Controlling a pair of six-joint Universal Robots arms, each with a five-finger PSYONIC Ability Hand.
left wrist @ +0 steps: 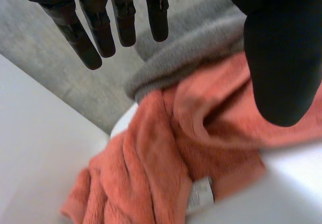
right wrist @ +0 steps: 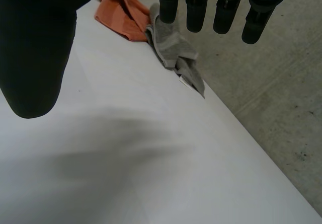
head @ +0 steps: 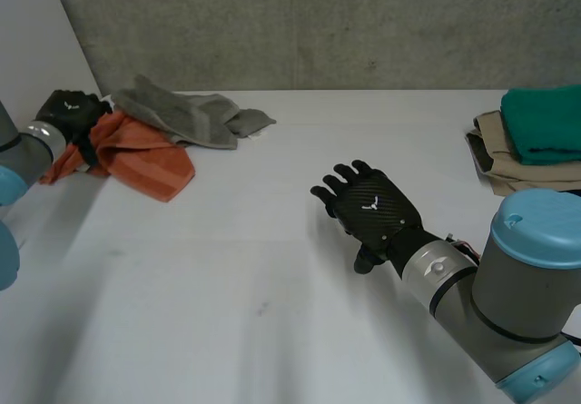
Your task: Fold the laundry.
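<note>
The orange towel [head: 136,154] lies crumpled at the far left of the worktop [head: 272,277], touching a grey towel [head: 186,113]. The left hand [head: 71,112] is positioned over its edge, fingers [left wrist: 83,45] straight, spread and pinching nothing. The right hand [head: 372,206] is at mid-worktop, fingers spread.

The white flat worktop [head: 272,268] directly carries: at the far left, a crumpled orange terry towel [head: 145,161] touching a rumpled grey terry towel [head: 186,113] just beside it; at the far right edge, well apart, a folded beige cloth [head: 495,163].
</note>
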